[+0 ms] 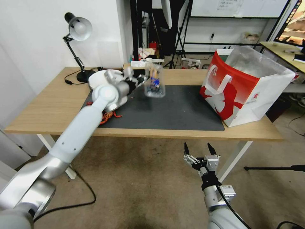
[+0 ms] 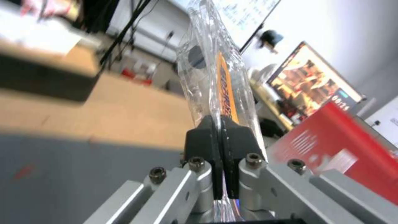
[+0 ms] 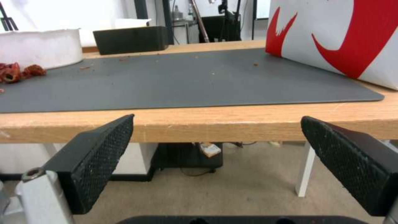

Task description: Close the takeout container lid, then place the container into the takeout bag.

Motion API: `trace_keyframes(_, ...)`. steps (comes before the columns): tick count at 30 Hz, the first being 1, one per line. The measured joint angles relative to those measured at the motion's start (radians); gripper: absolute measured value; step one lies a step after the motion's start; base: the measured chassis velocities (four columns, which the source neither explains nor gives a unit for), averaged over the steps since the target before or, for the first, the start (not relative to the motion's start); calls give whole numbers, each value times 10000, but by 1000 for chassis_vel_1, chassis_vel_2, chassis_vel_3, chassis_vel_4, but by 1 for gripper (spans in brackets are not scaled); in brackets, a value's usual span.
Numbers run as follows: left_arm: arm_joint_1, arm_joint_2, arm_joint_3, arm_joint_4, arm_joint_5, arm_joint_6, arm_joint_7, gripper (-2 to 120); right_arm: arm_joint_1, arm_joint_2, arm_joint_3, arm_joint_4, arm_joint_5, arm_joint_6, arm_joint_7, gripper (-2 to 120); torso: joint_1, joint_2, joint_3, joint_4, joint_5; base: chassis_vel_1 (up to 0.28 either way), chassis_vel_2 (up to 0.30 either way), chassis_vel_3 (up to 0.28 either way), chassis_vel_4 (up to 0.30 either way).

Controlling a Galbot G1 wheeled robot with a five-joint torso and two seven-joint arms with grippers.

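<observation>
Above the dark mat [image 1: 165, 108], toward the counter's [image 1: 47, 105] back edge, the left pincer [image 1: 141, 79] holds the takeout container [image 1: 154, 81] clear of the surface, fingers [image 2: 205, 137] pinched tight on its rim. The clamshell hangs on edge, closed, clear plastic showing dark berries and an orange-striped label. At the counter's right end stands the takeout bag [image 1: 244, 92], red and white, mouth open, foil lining visible. Near the left edge sit a desk lamp [image 1: 77, 41] and reddish scraps [image 3: 18, 71]. Below the front edge, the right pincer [image 1: 200, 152] hangs spread wide.
</observation>
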Motion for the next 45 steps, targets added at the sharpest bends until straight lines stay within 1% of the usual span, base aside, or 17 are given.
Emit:
trace_keyframes(2, -377, -185, 170, 166, 251, -233, 133, 0, -16, 36, 0, -18, -52, 0, -16, 100, 0, 0, 0, 1, -1, 0, 0, 0, 0)
trace_keyframes(3, -680, -373, 360, 343, 540, -515, 311, 0, -52, 59, -1, -21, -86, 0, -30, 100, 1, 0, 0, 1, 1, 0, 0, 0, 0)
trace_keyframes(9, -1293, -816, 748, 667, 1102, -1051, 676, 0, -162, 92, 38, -21, -179, 4, -67, 100, 1, 0, 0, 1, 1, 0, 0, 0, 0)
trace_keyframes(12, -1899, -1327, 1286, 1122, 1808, -1769, 1202, 0, -222, 139, 98, -21, -220, 12, -98, 100, 1, 0, 0, 2, 1, 0, 0, 0, 0)
trace_keyframes(16, -2268, -1717, 1595, 1440, 2148, -2192, 1362, 0, -253, 178, 115, -20, -241, 12, -106, 100, 2, 0, 1, 2, 0, 0, 0, 0, 0)
trace_keyframes(20, -2864, -2567, 2057, 2108, 2814, -2673, 1505, 0, -327, 238, 161, -17, -293, 18, -122, 100, 2, 0, 1, 1, 0, 0, 0, 0, 0)
trace_keyframes(21, -2864, -2567, 2057, 2108, 2814, -2673, 1505, 0, -327, 238, 161, -17, -293, 18, -122, 100, 2, 0, 1, 1, 0, 0, 0, 0, 0)
trace_keyframes(24, -3186, -3313, 2182, 2647, 3479, -2959, 1569, 0, -377, 271, 214, -17, -312, 38, -164, 100, 1, 0, 1, 1, 0, 0, 0, 0, 0)
trace_keyframes(25, -3186, -3313, 2182, 2647, 3479, -2959, 1569, 0, -377, 271, 214, -17, -312, 38, -164, 100, 1, 0, 1, 1, 0, 0, 0, 0, 0)
trace_keyframes(28, -3512, -4131, 2281, 3243, 4275, -3360, 1592, 0, -410, 295, 243, -17, -333, 42, -185, 100, 1, 1, 0, -1, 0, 0, 0, 0, 0)
trace_keyframes(29, -3512, -4131, 2281, 3243, 4275, -3360, 1592, 0, -410, 295, 243, -17, -333, 42, -185, 100, 1, 1, 0, -1, 0, 0, 0, 0, 0)
trace_keyframes(31, -3754, -4397, 2439, 3689, 4725, -3671, 1641, 0, -412, 324, 247, -22, -347, 43, -197, 100, 0, 2, 0, -9, 3, 0, 0, 0, 0)
trace_keyframes(33, -3998, -4434, 2618, 4177, 5002, -4038, 1618, 0, -408, 360, 240, -35, -377, 44, -201, 100, 0, 2, 0, -3, 1, 0, 0, 0, 0)
trace_keyframes(34, -3998, -4434, 2618, 4177, 5002, -4038, 1618, 0, -408, 360, 240, -35, -377, 44, -201, 100, 0, 2, 0, -3, 1, 0, 0, 0, 0)
trace_keyframes(37, -4266, -4413, 3050, 4819, 5303, -4583, 1535, 0, -437, 415, 223, -37, -429, 44, -203, 100, 0, 2, 1, 8, -4, 0, 0, 0, 0)
trace_keyframes(42, -4214, -4401, 3434, 4864, 5383, -4742, 1670, 0, -485, 435, 258, -47, -442, 55, -206, 100, 0, 2, 0, 4, -3, 0, 0, 0, 0)
trace_keyframes(45, -3983, -4392, 3758, 4659, 5298, -4789, 1845, 0, -520, 453, 296, -91, -443, 78, -206, 100, -1, 2, 1, -3, -2, 0, 0, 0, 0)
